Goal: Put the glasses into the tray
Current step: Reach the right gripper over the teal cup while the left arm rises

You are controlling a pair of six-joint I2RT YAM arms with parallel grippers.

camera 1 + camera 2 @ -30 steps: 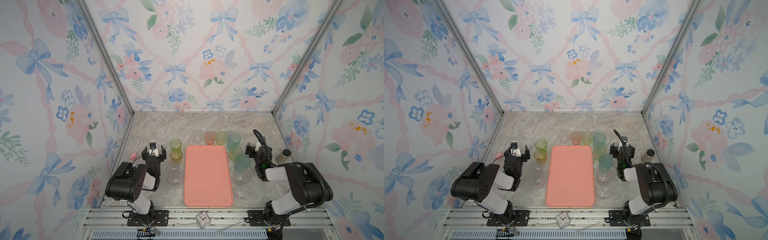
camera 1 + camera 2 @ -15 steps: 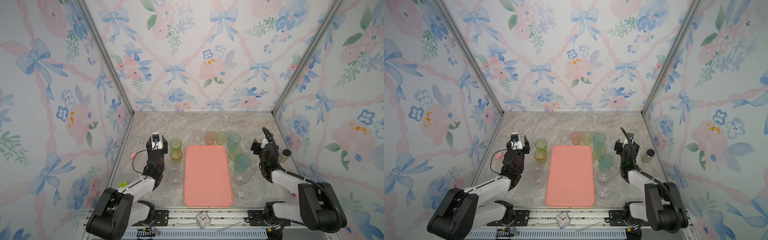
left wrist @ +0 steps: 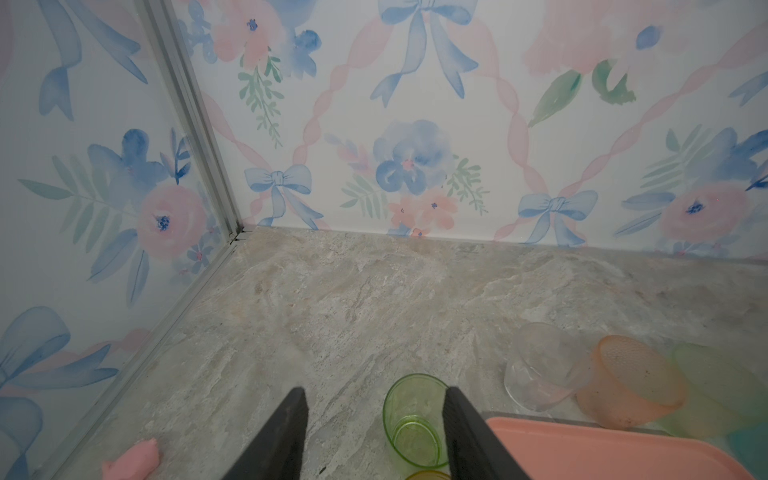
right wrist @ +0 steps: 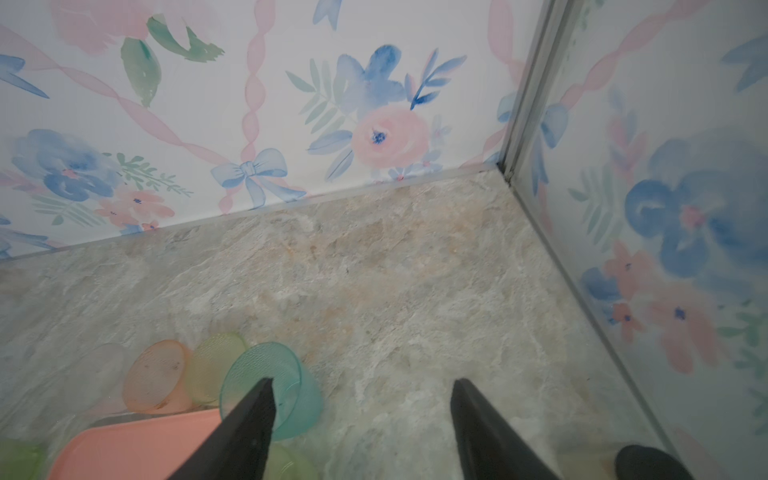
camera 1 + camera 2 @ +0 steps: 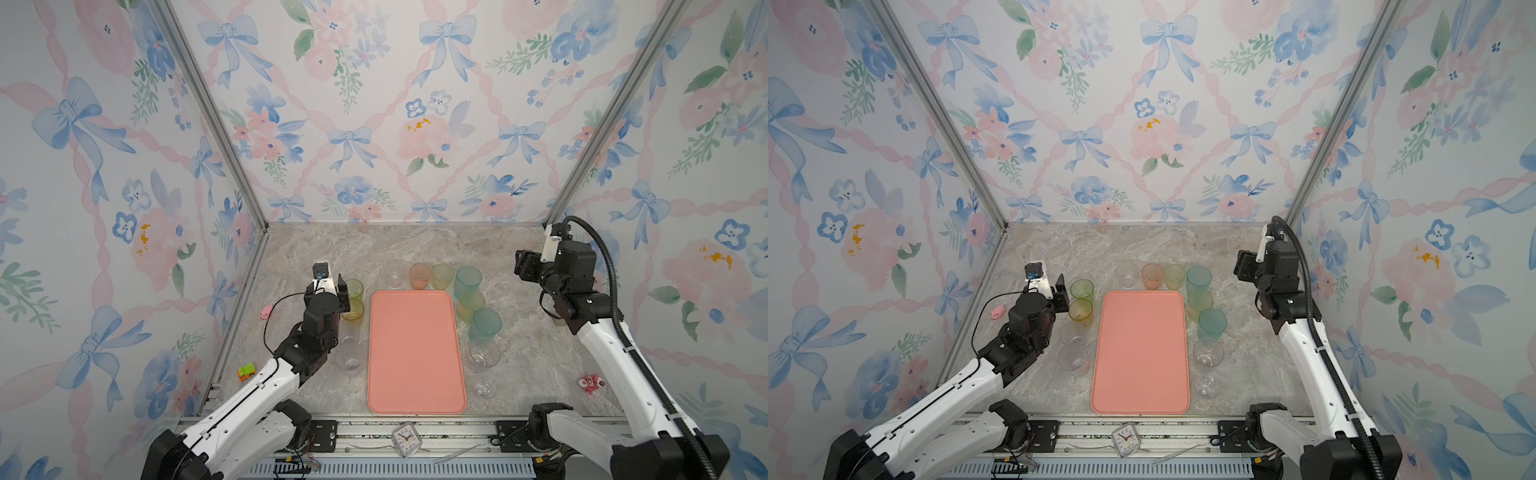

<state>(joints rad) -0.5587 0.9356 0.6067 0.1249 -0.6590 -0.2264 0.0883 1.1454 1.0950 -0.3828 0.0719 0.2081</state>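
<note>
- Reaching high over the table [image 3: 332, 311], my left gripper [image 3: 374, 392] has its fingers [image 3: 282, 436] spread, pinching nothing.
- A green glass [image 3: 413, 419] stands on the table and shows between them.
- My right gripper [image 4: 361, 380] is spread wide too, holding nothing, near a teal glass [image 4: 286, 365].
- The pink tray [image 5: 415, 353] lies in the middle, and the glasses [image 5: 484, 322] stand around it.

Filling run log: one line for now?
tray empty | glasses all on table | left claw open, by green glass | right claw open, nothing held
</note>
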